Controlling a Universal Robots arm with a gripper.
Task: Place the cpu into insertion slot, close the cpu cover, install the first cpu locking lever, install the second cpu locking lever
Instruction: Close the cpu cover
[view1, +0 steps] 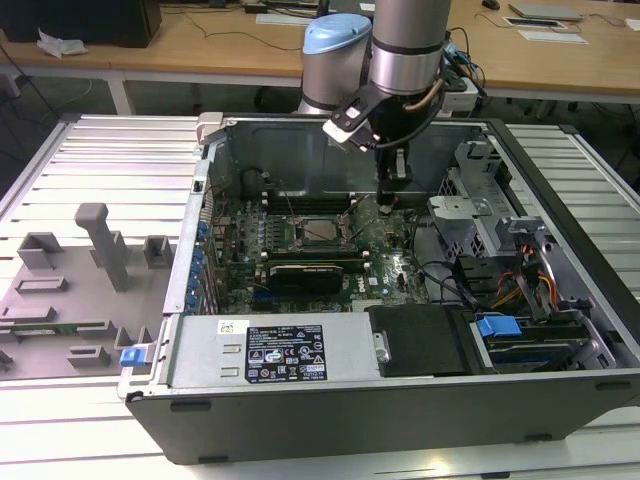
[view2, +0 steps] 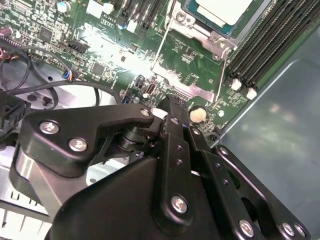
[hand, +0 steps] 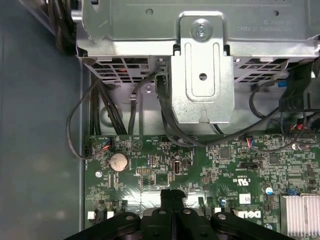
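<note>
Counter (view1: 60, 150) with a grey fixture tray (view1: 60, 290) sat at the exterior view's left, and the open PC case (view1: 400, 420) took up the middle. Inside it, the green motherboard (view1: 395, 270) lay flat. The insertion slot (view1: 318, 231) was mid-board, with long black card slots (view1: 305, 270) just beside it.

The cpu (view2: 220, 9) was seated in the slot, silver face up. The cpu cover (view2: 200, 31) stood open beside it in the second wrist view. A wire locking lever (view2: 159, 47) ran along the socket's side. Couldn't tell whether it was latched.

The hand (view1: 393, 195) hung to the exterior view's right of the slot, apart from it and low over the board. Its fingers (hand: 171, 197) were clenched together with nothing between them, in both wrist views. The tips (view2: 169, 102) were near the coin cell (view2: 198, 114). They didn't touch the board.

The metal drive cage (view1: 470, 215) and cable bundle (view1: 520, 280) sat at the exterior view's right.
</note>
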